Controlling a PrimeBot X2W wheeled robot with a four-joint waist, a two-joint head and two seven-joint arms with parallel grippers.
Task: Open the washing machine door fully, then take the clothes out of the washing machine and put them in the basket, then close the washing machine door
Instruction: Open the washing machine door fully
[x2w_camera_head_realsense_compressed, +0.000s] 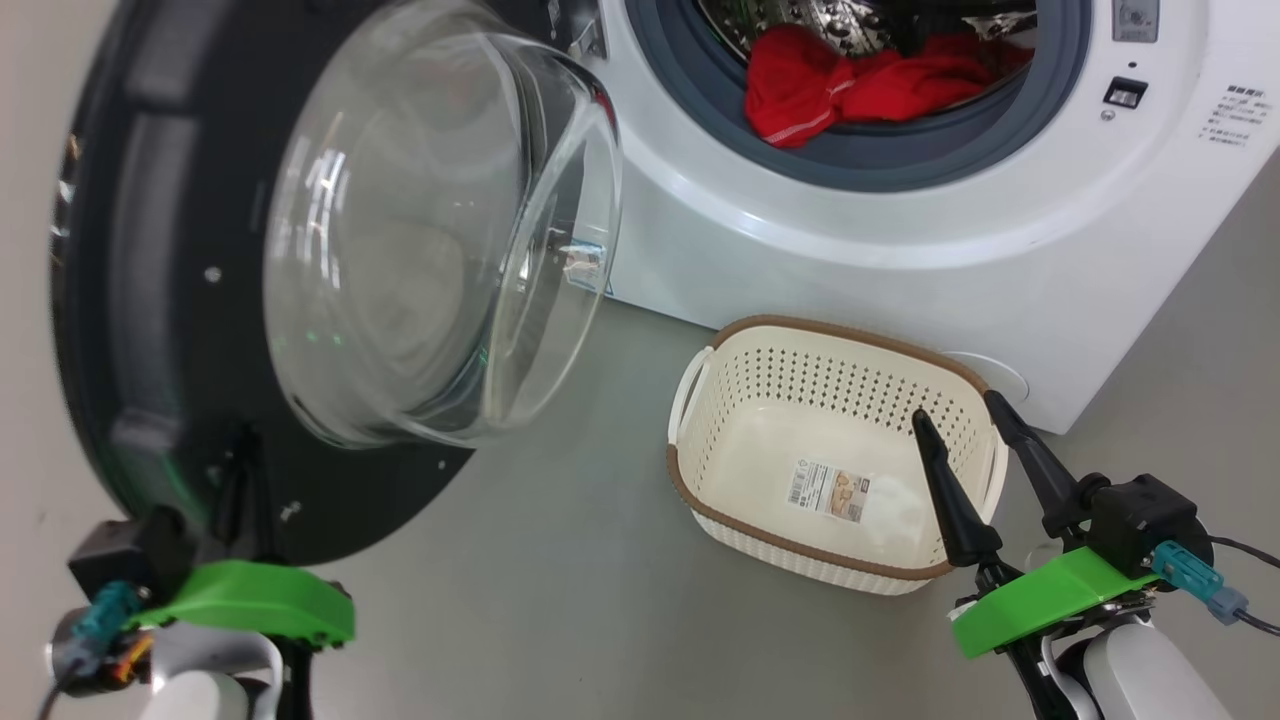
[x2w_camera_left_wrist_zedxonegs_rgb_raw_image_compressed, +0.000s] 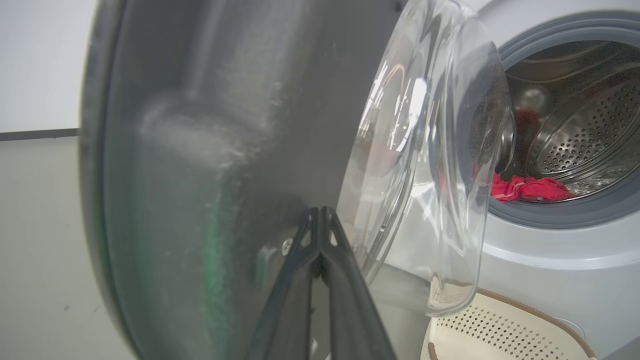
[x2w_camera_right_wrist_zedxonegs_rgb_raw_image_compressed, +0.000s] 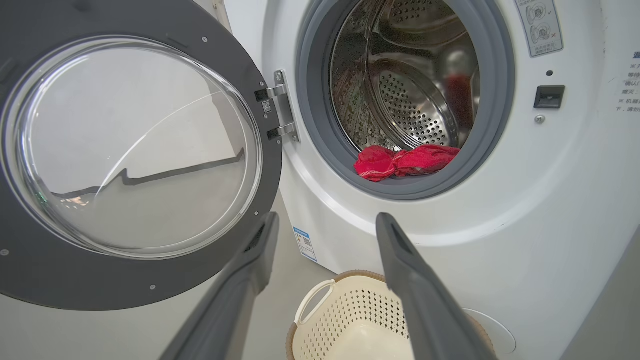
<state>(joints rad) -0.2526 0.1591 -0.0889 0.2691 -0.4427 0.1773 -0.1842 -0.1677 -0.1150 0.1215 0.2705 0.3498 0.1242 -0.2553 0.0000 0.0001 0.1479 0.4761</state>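
Grey floor, white washer, door swung wide open.
Red clothes lie at the drum's front lip, and the basket stands on the floor just before the washer. The left gripper, fingers pressed together, sits at the door's lower inner face. The right gripper hangs spread, holding nothing, by the basket's right side.
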